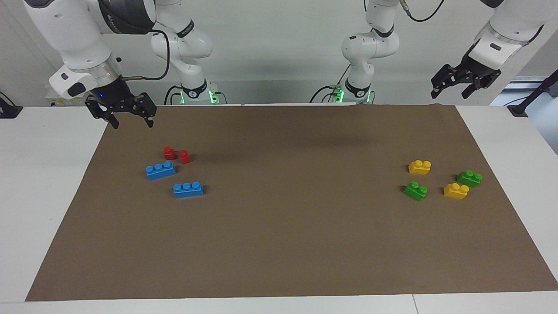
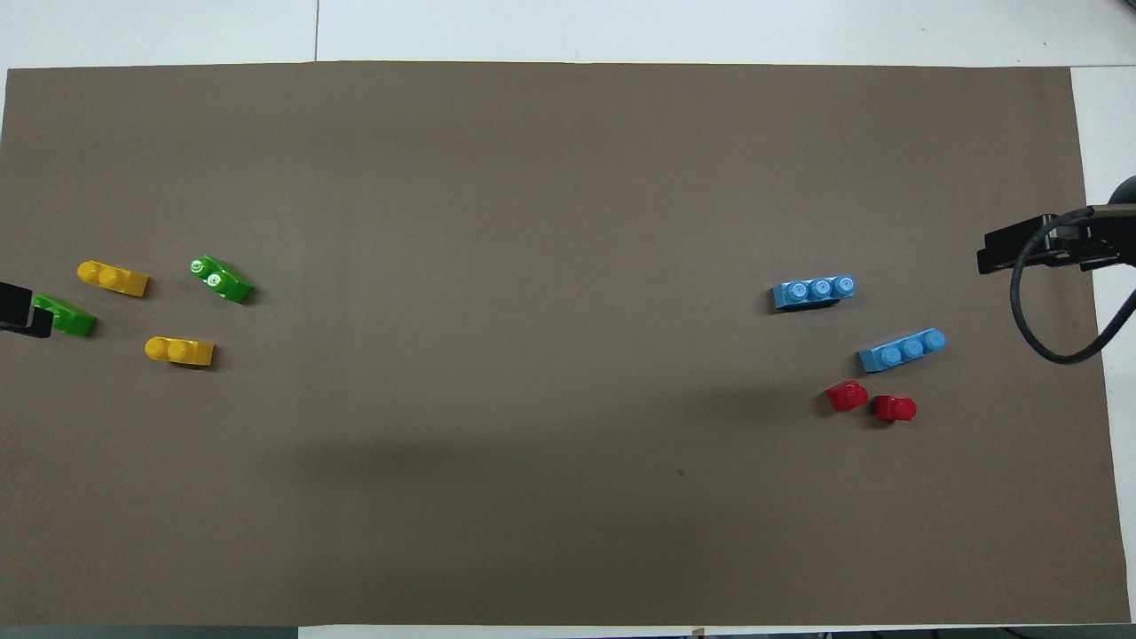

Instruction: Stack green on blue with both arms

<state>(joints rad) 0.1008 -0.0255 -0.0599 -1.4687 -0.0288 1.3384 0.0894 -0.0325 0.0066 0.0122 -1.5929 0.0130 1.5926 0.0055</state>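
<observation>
Two green bricks lie at the left arm's end of the mat: one [image 1: 415, 190] [image 2: 220, 279] farther from the robots, one [image 1: 469, 178] [image 2: 67, 317] closer to the mat's end. Two blue bricks lie at the right arm's end: one [image 1: 160, 170] [image 2: 901, 350] nearer to the robots, one [image 1: 188, 189] [image 2: 812, 291] farther. My right gripper [image 1: 133, 125] [image 2: 1029, 248] is open and empty, high over the mat's corner near the blue bricks. My left gripper [image 1: 449, 95] [image 2: 18, 311] is open and empty, raised high over its corner of the mat.
Two small red pieces [image 1: 169, 152] [image 1: 185, 156] stand just nearer to the robots than the blue bricks. Two yellow bricks [image 1: 420, 166] [image 1: 456, 191] lie among the green ones. A brown mat [image 1: 279, 226] covers the white table.
</observation>
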